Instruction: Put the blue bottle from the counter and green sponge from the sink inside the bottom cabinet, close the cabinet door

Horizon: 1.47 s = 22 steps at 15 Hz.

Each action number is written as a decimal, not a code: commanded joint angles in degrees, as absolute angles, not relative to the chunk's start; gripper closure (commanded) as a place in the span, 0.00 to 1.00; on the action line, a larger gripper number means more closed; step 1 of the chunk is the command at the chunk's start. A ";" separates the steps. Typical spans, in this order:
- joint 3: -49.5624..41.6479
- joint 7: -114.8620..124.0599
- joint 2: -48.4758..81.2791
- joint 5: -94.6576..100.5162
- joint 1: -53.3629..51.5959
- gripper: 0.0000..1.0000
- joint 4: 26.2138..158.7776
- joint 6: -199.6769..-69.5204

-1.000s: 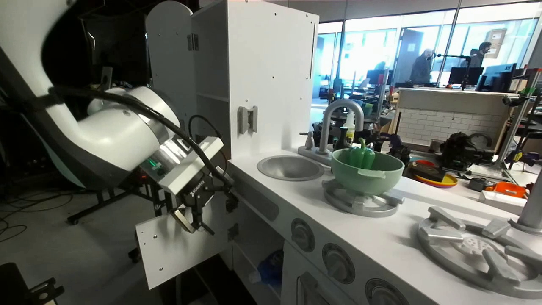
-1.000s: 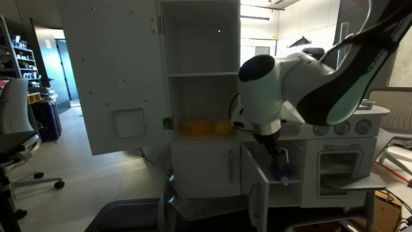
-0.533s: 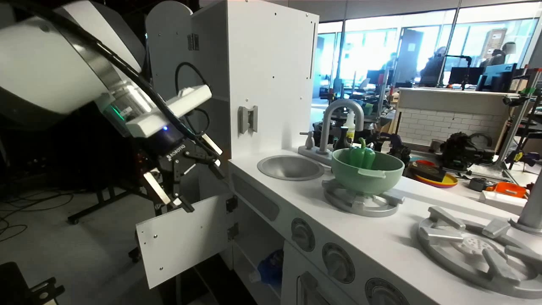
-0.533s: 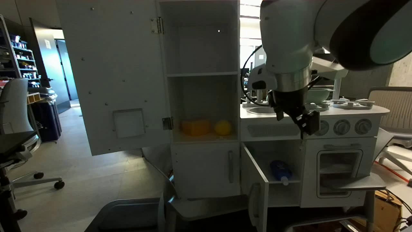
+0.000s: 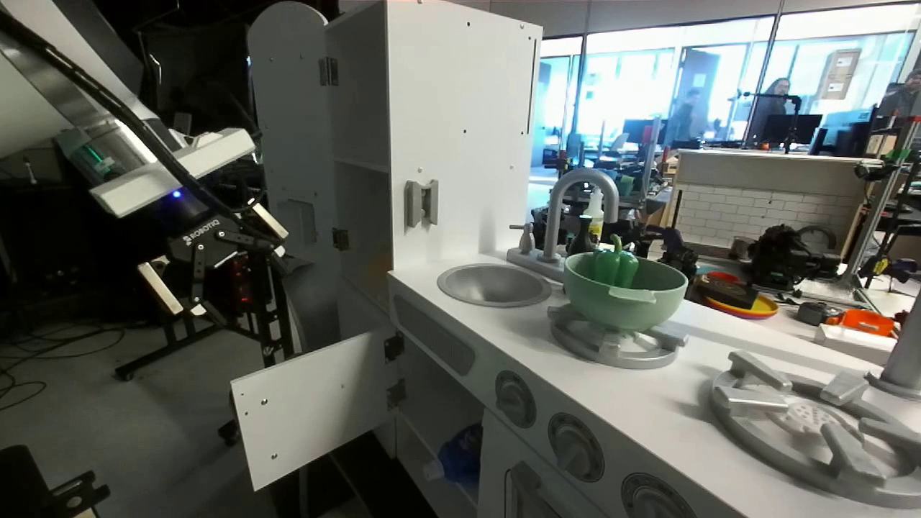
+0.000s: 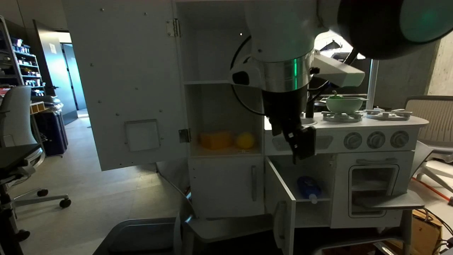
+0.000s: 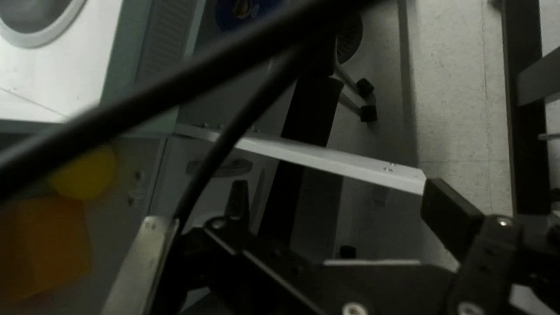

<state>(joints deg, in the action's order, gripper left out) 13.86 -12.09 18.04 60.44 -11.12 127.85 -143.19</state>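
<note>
The blue bottle [image 5: 459,455] lies on the shelf inside the bottom cabinet, white cap toward the opening; an exterior view shows it there too [image 6: 308,187], and part shows in the wrist view [image 7: 225,14]. The bottom cabinet door [image 6: 283,209] stands open; its inner face shows in an exterior view [image 5: 316,406] and its top edge in the wrist view [image 7: 323,161]. The sink [image 5: 495,285] holds nothing visible. No green sponge is clearly visible; a dim greenish patch [image 6: 276,163] inside the cabinet is too dark to identify. My gripper [image 5: 241,284] is open and empty, above the door.
A green bowl [image 5: 633,306] with a green pepper [image 5: 614,267] sits on a burner. The upper cabinet door [image 6: 131,85] is open; orange [image 6: 215,140] and yellow [image 6: 245,140] objects sit inside. A chair [image 6: 230,226] stands before the cabinets.
My gripper has risen out of the cabinet opening, away from the blue bottle, then backed off from the counter and shifted over the door. The bottle and door have not visibly moved.
</note>
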 commanded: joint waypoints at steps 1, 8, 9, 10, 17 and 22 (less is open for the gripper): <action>12.63 -3.40 27.33 62.07 -15.22 0.00 120.67 -143.32; 9.79 1.53 43.18 61.05 -19.15 0.00 109.18 -142.55; 9.91 0.87 44.29 60.13 -19.37 0.00 107.95 -141.61; 9.38 0.41 46.51 60.09 -19.18 0.00 106.14 -141.85; 7.73 -2.57 52.07 58.05 -17.82 0.00 98.46 -138.10; 6.82 -6.25 50.39 56.94 -16.23 0.00 98.39 -132.41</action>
<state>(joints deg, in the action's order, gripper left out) 7.03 -2.66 51.29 59.01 -16.96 98.84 -135.84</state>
